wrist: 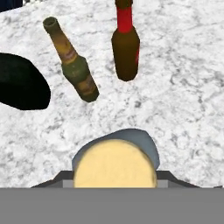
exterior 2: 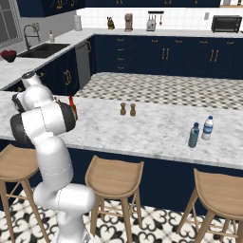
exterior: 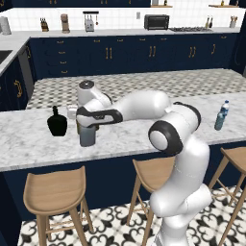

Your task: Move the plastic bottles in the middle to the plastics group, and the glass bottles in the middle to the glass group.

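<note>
Where the hand hangs over the marble counter (exterior: 29, 139), the gripper (exterior: 88, 128) is largely masked by the wrist, yet its jaws are seen pinching the wide grey bottle (exterior: 87, 136) near the tan cap (wrist: 114, 164); the fingertips themselves cannot be made out. The squat black bottle (exterior: 57, 123) is cut off at the hand view's edge. The beer bottle (wrist: 73, 64) carries a label, but nothing on it can be read. The red-brown bottle (wrist: 125, 46) is clipped at its top. Far along the counter, the blue bottle (exterior 2: 193, 135) is seen beside the water bottle (exterior 2: 207, 128).
</note>
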